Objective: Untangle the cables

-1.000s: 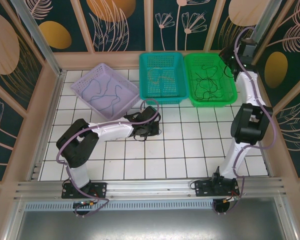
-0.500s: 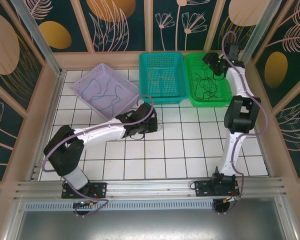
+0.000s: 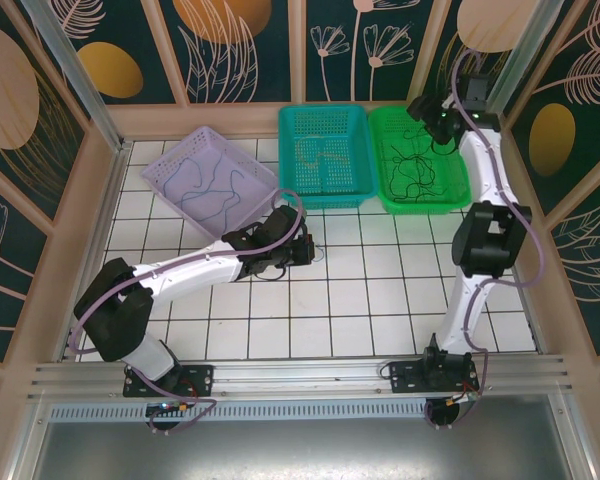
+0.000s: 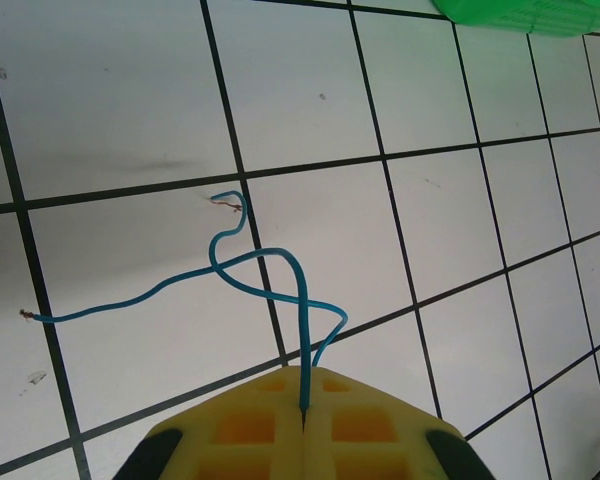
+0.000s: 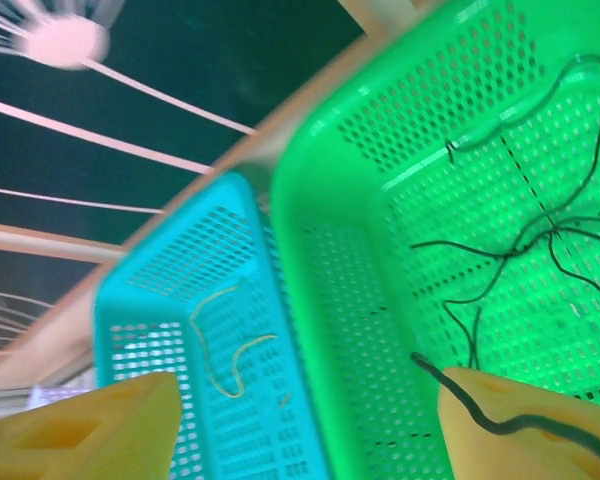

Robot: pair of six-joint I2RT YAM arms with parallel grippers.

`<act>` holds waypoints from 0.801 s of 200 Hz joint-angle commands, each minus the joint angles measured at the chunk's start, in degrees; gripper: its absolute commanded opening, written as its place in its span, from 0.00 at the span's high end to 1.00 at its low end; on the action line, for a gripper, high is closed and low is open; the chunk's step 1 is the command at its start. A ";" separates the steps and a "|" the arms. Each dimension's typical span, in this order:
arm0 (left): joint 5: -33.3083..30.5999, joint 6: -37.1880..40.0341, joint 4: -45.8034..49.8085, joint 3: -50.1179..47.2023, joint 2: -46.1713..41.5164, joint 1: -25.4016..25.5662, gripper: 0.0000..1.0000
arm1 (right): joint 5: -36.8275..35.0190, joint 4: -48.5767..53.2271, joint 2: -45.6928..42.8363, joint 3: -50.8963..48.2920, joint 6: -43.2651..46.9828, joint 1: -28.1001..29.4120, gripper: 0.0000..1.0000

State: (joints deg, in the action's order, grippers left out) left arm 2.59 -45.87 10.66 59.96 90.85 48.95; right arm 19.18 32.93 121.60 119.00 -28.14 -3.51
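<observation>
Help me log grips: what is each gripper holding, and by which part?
Left gripper pinches the blue cable mid-length, both bare ends free. Right gripper is open, holding nothing; a black cable merely lies across one finger.

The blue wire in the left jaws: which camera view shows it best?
Left wrist view: the blue wire shows large, its crossed loop and both bare ends clear. In the top external view it is barely a thin trace beside the left jaws.
</observation>
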 commanded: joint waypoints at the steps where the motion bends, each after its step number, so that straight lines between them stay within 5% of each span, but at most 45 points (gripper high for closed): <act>1: 0.92 -0.02 -0.98 -0.22 -1.15 -0.09 1.00 | -4.85 14.04 11.50 7.75 5.18 0.98 0.32; 20: 0.37 -0.49 -0.50 -0.20 -1.67 0.01 1.00 | -10.75 23.36 16.34 16.23 8.48 1.57 0.33; 53: -0.35 -1.50 -0.90 -0.91 -2.47 0.01 1.00 | -16.09 20.62 10.37 7.99 10.89 2.37 0.29; 119: 0.00 -1.07 -0.81 1.37 -0.79 -0.01 1.00 | -7.13 23.44 6.17 5.26 10.40 2.20 0.20; 160: -0.17 -1.00 -0.99 2.30 -1.44 0.00 1.00 | -4.76 13.50 -7.64 -7.45 5.65 2.73 0.25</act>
State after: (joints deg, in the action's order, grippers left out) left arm 2.55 -46.76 10.26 60.14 89.93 48.95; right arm 11.25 51.81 124.49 118.04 -19.05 -1.39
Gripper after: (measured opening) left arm 0.040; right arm 0.781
